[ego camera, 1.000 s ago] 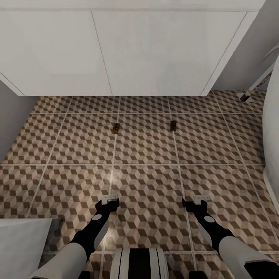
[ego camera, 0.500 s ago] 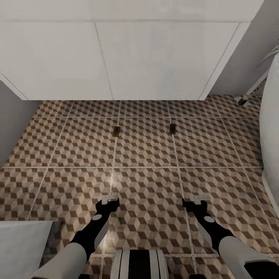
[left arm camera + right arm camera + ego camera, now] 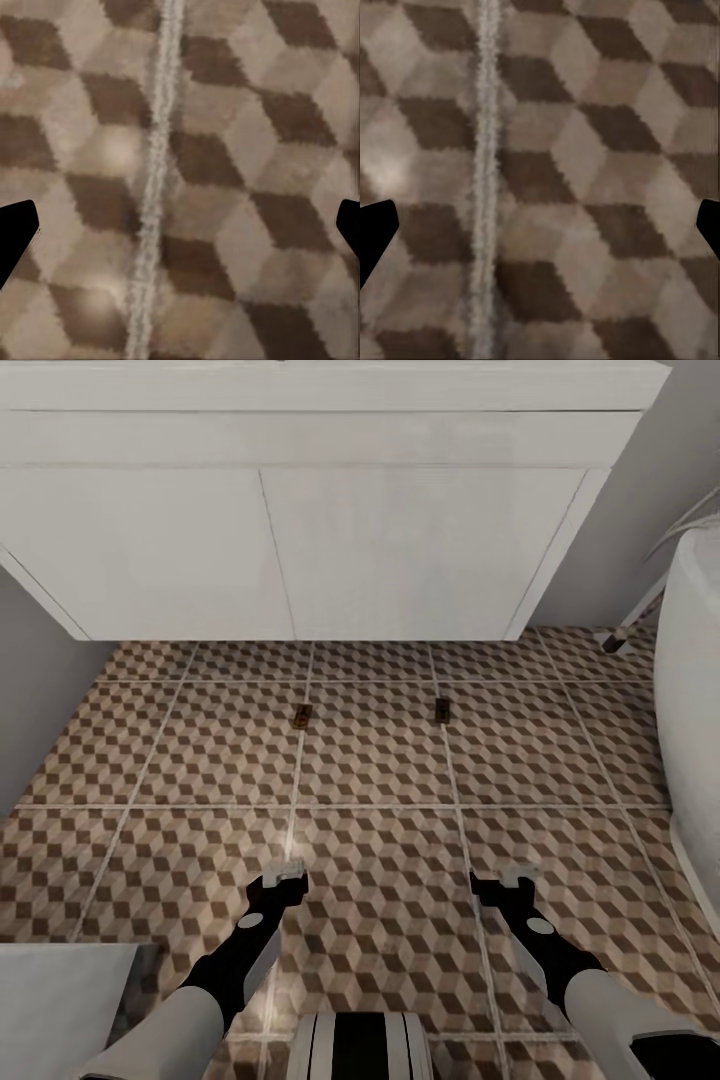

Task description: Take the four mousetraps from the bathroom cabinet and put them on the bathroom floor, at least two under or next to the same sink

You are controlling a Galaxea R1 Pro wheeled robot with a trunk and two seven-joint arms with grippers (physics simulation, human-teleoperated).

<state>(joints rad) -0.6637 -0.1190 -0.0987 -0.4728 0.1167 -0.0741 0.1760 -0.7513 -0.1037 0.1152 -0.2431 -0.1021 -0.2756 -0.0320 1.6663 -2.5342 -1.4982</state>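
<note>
My left gripper [image 3: 283, 872] and right gripper [image 3: 520, 876] hang spread and empty over the bathroom floor [image 3: 380, 860]. My view has pulled back: two mousetraps [image 3: 301, 716] [image 3: 441, 709] lie ahead, beside the sink's white drawer unit [image 3: 300, 550]; two remain to fetch, I judge.

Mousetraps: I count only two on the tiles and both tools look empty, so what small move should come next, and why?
Probably back away and turn toward the cabinet for the remaining traps. Two mousetraps already lie on the bathroom floor just in front of the white drawer unit. The left tool and right tool hang open over bare tiles, holding nothing.
</note>
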